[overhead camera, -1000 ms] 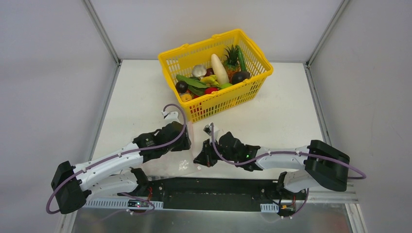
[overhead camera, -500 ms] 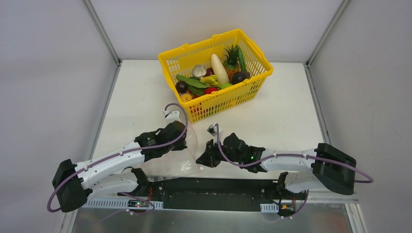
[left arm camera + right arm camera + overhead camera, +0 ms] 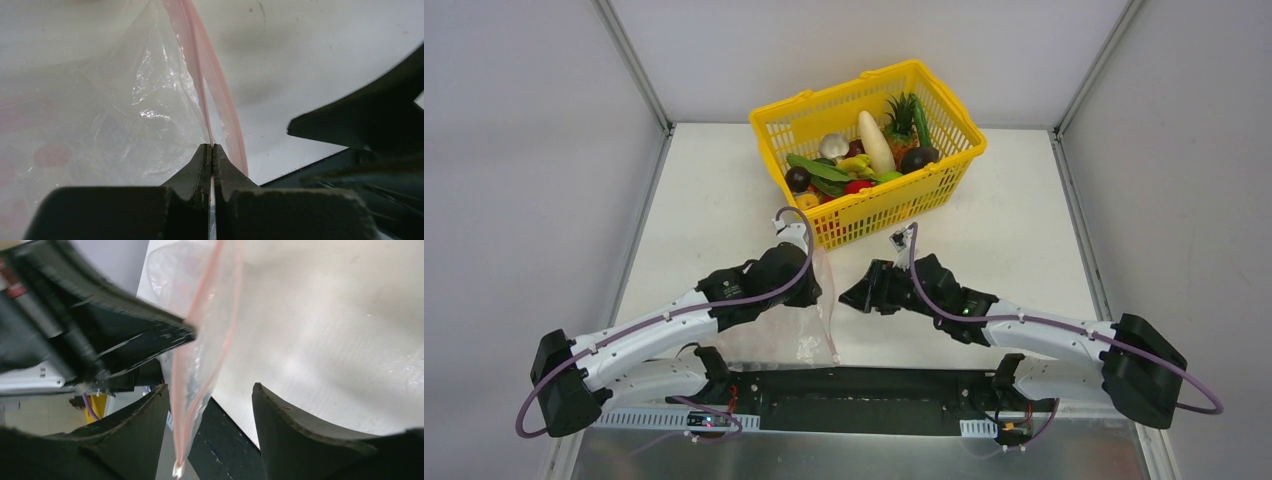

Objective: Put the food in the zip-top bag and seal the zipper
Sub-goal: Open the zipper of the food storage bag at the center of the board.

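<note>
The clear zip-top bag (image 3: 796, 332) hangs low over the table's near edge. My left gripper (image 3: 814, 284) is shut on its pinkish-red zipper (image 3: 828, 322). In the left wrist view the gripper (image 3: 211, 146) pinches one strip of the zipper (image 3: 199, 75), and the bag (image 3: 125, 110) spreads out to the left. My right gripper (image 3: 854, 290) stands open just right of the bag. In its wrist view the gripper (image 3: 210, 386) straddles the hanging zipper (image 3: 204, 307) without touching it. The food (image 3: 864, 160) lies in the yellow basket (image 3: 964, 132).
The basket stands at the back centre of the white table (image 3: 1014, 220). The black base plate (image 3: 874, 385) runs along the near edge under the bag's lower end. Grey walls close in both sides.
My left gripper has shut on the zipper and raised the bag. My right gripper has opened, let go of the bag and drawn back to the right, away from the near edge.
</note>
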You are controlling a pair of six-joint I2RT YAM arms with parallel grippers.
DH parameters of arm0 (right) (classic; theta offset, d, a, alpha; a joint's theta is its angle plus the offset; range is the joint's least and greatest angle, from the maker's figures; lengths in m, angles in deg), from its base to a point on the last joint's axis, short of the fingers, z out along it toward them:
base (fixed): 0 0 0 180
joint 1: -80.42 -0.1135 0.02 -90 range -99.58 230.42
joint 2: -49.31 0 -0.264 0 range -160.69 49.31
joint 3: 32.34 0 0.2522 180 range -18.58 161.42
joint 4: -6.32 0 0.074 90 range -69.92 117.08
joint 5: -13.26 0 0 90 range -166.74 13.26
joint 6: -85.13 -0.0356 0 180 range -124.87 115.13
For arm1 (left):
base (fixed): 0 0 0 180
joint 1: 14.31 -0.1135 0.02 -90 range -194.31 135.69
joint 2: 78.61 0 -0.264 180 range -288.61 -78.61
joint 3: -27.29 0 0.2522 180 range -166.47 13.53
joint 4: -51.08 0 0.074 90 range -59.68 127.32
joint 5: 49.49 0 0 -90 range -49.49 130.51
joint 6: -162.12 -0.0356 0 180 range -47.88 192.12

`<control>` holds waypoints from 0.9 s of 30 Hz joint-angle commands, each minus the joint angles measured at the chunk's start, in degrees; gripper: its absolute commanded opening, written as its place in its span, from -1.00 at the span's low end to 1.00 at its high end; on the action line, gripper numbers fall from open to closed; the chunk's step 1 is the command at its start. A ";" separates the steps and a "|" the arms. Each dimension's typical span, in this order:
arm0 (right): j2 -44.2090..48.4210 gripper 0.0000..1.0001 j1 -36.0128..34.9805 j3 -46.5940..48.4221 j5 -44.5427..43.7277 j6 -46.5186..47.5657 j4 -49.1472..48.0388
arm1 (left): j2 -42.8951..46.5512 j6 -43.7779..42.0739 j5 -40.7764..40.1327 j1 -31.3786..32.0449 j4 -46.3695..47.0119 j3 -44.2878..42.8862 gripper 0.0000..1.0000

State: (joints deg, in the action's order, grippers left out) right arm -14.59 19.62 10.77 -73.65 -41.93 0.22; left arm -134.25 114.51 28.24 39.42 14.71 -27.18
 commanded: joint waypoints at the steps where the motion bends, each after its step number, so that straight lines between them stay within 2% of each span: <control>1: -3.09 0.26 2.78 2.96 4.80 -5.12 0.94 | 0.97 -2.58 3.03 1.25 1.75 -4.27 -1.00; 8: -8.34 0.15 2.98 5.65 8.65 -5.91 -1.76 | -0.72 -2.93 3.65 1.99 0.01 -6.27 -1.00; 15: -11.19 -0.27 3.35 6.49 9.02 -6.10 -1.62 | -1.53 -3.72 3.94 2.43 -0.98 -7.76 -1.00; 17: -11.14 -0.44 3.40 6.56 9.08 -5.88 -1.43 | -1.80 -4.18 3.52 2.55 -1.96 -8.42 -1.00; 21: -9.90 -0.61 3.54 6.35 7.62 -4.78 0.57 | -1.51 -4.50 2.00 2.62 -3.32 -8.77 -1.00; 24: -8.72 -0.98 4.08 5.24 7.59 -3.99 1.02 | -1.03 -4.87 2.04 2.62 -3.60 -8.77 -1.00; 27: -6.91 -1.00 5.60 4.72 7.72 -2.73 3.12 | 0.59 -7.89 4.48 2.63 -3.81 -9.56 -1.00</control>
State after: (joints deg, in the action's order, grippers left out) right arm -25.23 23.53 14.96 -65.45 -46.52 1.53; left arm -135.97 110.82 31.10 41.61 12.24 -33.85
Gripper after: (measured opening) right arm 0.010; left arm 0.009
